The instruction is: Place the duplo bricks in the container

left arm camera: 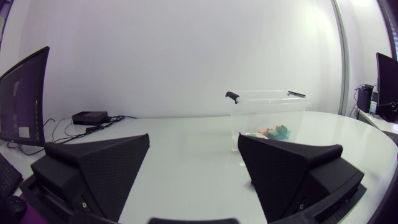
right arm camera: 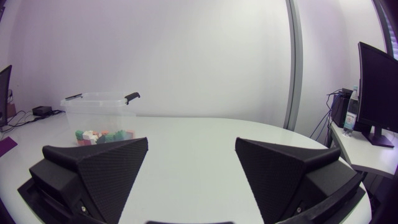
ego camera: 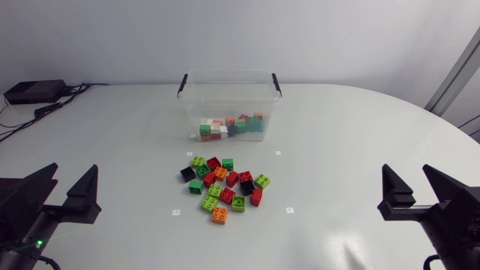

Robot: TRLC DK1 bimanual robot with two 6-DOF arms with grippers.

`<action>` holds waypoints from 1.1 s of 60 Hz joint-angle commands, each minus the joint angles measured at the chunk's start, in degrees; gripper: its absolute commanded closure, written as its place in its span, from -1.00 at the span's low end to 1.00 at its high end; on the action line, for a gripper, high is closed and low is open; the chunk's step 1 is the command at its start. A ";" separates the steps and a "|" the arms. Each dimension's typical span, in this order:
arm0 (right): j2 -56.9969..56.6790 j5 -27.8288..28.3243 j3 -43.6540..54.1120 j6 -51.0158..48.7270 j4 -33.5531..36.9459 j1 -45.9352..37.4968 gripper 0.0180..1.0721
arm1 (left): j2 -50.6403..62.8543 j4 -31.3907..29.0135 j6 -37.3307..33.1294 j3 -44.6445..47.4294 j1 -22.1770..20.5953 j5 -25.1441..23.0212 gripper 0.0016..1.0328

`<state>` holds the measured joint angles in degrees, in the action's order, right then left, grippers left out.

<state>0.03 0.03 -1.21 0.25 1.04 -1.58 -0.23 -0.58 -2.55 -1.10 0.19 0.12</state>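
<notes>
The white table (ego camera: 360, 150) carries a clear container (ego camera: 229, 96) well ahead of both grippers, with stored bricks (ego camera: 229, 126) inside. The left gripper (ego camera: 73, 168) and right gripper (ego camera: 407, 169) are spread wide, holding nothing. Loose duplo bricks (ego camera: 223, 187) lie clustered between them, nearer than the container.

Left pincer (ego camera: 75, 167), 8 o'clock in head view: matte black, two broad wedges tapering to blunt tips, on a blocky black base. Tiny green light (ego camera: 37, 242) on the dark body behind it, at 7 o'clock from the wedges. Right pincer (ego camera: 406, 168), 4 o'clock: same matte black, same wedge pair, angular base. Wrist views, close up: fingers (left arm camera: 102, 168) have a fine dotted grip texture on the faces, smooth edges, stepped black mounts beneath.
</notes>
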 commanded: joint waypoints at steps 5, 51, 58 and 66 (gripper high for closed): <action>-0.38 -0.12 1.30 1.33 -1.04 0.35 -0.93 | -0.65 0.75 1.14 1.02 -0.19 0.50 -0.92; 0.67 -0.47 -3.09 -0.16 -2.88 2.38 -0.93 | 6.21 0.93 1.14 -8.83 0.96 0.85 -0.91; 4.71 -0.47 -6.52 -0.43 -2.88 2.38 -0.93 | 16.67 -0.12 1.76 -14.89 0.17 0.85 -0.91; 11.66 -0.47 -10.30 -0.43 -2.88 2.38 -0.93 | 27.83 -3.64 2.90 -22.01 -1.59 1.20 -0.88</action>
<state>8.21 -0.21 -9.02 -0.01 -1.17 0.34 22.02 -2.92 -1.45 -18.46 -0.45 0.80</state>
